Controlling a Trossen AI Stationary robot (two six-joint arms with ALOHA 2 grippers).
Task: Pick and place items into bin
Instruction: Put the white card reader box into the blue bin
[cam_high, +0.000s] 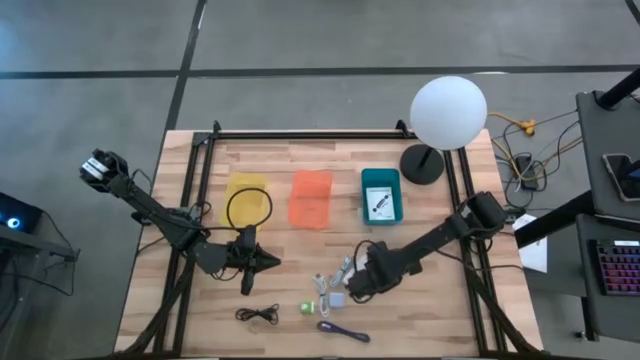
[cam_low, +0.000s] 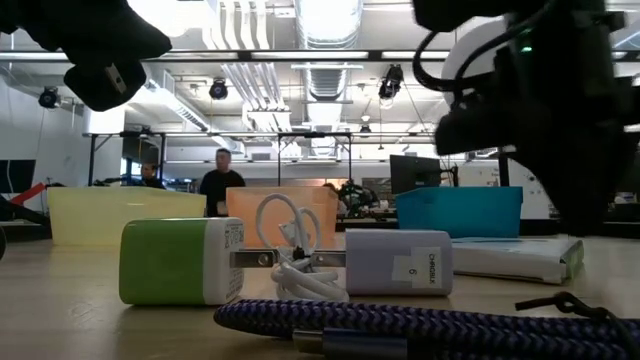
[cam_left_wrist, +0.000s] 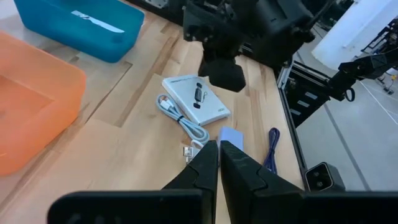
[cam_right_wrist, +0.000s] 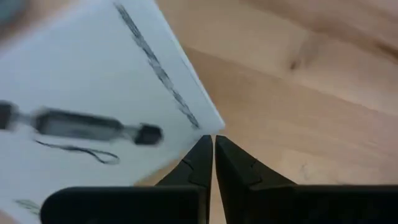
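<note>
My right end effector (cam_right_wrist: 213, 144) hangs pressed together at the white card's (cam_left_wrist: 196, 99) edge on the counter (cam_high: 430, 300). Pick in hand; next, spread, straddle the card. Left end effector (cam_left_wrist: 219, 149) waits, pressed together, near the yellow bin (cam_high: 247, 200).

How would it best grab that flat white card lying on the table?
Probably by a thin edge. The white card lies flat on the table, so the right gripper above it would come down over the free edge nearest the lavender cube and pinch there.
</note>
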